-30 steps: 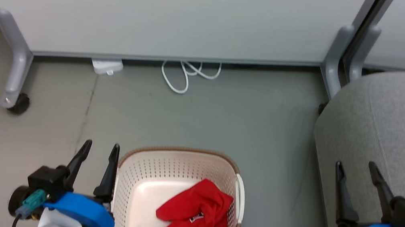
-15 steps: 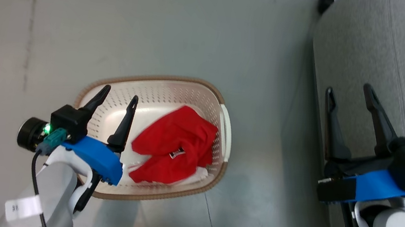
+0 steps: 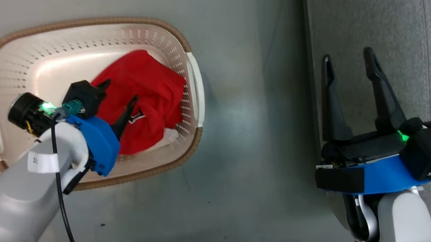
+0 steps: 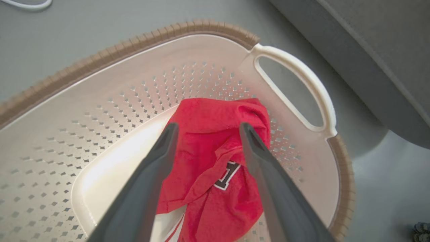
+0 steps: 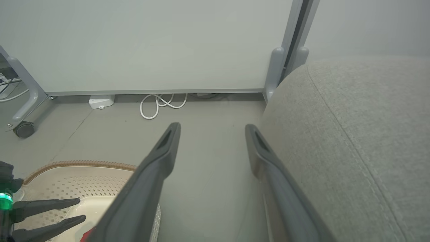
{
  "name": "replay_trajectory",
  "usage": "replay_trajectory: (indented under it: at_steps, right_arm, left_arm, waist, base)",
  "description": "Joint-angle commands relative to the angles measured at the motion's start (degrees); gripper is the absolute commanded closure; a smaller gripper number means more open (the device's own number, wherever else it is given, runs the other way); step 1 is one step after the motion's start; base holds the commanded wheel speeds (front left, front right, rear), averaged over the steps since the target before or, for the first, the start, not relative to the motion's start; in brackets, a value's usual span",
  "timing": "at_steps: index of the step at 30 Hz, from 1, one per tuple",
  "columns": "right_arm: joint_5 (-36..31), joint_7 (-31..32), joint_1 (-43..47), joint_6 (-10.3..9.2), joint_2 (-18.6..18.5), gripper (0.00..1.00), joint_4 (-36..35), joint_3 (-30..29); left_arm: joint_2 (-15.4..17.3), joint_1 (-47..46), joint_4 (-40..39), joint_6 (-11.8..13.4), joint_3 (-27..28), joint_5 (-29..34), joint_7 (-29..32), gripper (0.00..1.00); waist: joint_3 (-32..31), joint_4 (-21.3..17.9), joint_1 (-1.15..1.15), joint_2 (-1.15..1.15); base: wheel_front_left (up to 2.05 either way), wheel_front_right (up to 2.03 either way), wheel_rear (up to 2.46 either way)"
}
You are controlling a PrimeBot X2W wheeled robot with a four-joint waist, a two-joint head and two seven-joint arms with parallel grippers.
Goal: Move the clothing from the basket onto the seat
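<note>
The cream basket (image 3: pixel 84 21) with its brown rim stands on the grey floor at the left of the head view. A red piece of clothing (image 3: pixel 152 80) with a dark-and-white logo lies bunched in its right half. My left gripper (image 3: pixel 120 91) is open and reaches down into the basket just above the fabric. In the left wrist view the open left gripper (image 4: pixel 208 126) has a finger on either side of the clothing (image 4: pixel 208 144), with nothing gripped. My right gripper (image 3: pixel 348 55) hangs open and empty over the edge of the grey seat (image 3: pixel 386 27).
In the right wrist view a white partition (image 5: pixel 151 43) on grey legs with a castor (image 5: pixel 23 129) stands behind, with a looped white cable (image 5: pixel 158 106) and a white plug box (image 5: pixel 100 101) on the floor. Bare floor lies between the basket (image 5: pixel 77 164) and the seat (image 5: pixel 352 134).
The head camera has tilted down, so the whole picture shifted. My left gripper moved from beside the basket to inside it, over the red clothing. The right gripper stays open by the seat.
</note>
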Motion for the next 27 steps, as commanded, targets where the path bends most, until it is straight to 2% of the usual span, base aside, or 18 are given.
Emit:
replay_trajectory:
  at_steps: [1,7,14,22,23,24,27]
  right_arm:
    - [0.54,-0.72,-1.58,0.01,0.12,0.0,0.4,0.68]
    - [2.07,-2.61,-3.4,0.01,0.12,0.0,1.94,3.28]
    - [3.11,-3.99,-4.59,0.01,0.11,0.0,2.8,4.76]
    - [4.02,-4.93,-4.39,0.01,0.11,0.0,3.68,5.65]
    - [4.02,-4.99,-4.35,0.01,0.11,0.0,3.82,5.67]
    - [4.03,-5.07,-4.35,0.01,0.12,0.0,3.95,5.69]
    - [4.17,-5.16,-4.57,0.01,0.11,0.0,4.26,5.72]
  left_arm:
    - [1.09,-1.83,1.0,-0.09,-0.85,-0.48,0.57,0.0]
    - [3.44,-4.32,5.14,-0.09,-5.2,-1.86,2.69,0.0]
    - [5.18,-7.52,8.29,-0.09,-7.27,-3.04,3.14,0.0]
    - [4.15,-10.39,11.97,-0.09,-7.39,-3.83,3.2,0.0]
    - [3.93,-10.55,12.33,-0.09,-7.49,-3.86,3.17,0.37]
    - [3.67,-10.79,12.62,-0.09,-7.64,-3.93,3.02,1.0]
    - [2.94,-10.76,13.01,-0.09,-8.21,-4.58,2.74,1.0]
  waist:
    - [3.9,-3.07,-0.02,0.0]
    - [7.17,-4.83,-0.02,0.0]
    - [10.2,-6.39,-0.02,0.0]
    - [11.32,-7.23,-0.02,0.0]
    - [11.32,-7.23,-0.02,0.0]
    - [11.29,-7.22,-0.02,0.0]
    - [11.12,-7.16,-0.02,0.0]
  base:
    - [0.0,0.0,0.0]
    - [0.0,0.0,0.0]
    - [0.0,0.0,0.0]
    - [0.0,0.0,0.0]
    - [0.0,0.0,0.0]
    - [0.0,0.0,0.0]
    - [0.0,0.0,0.0]
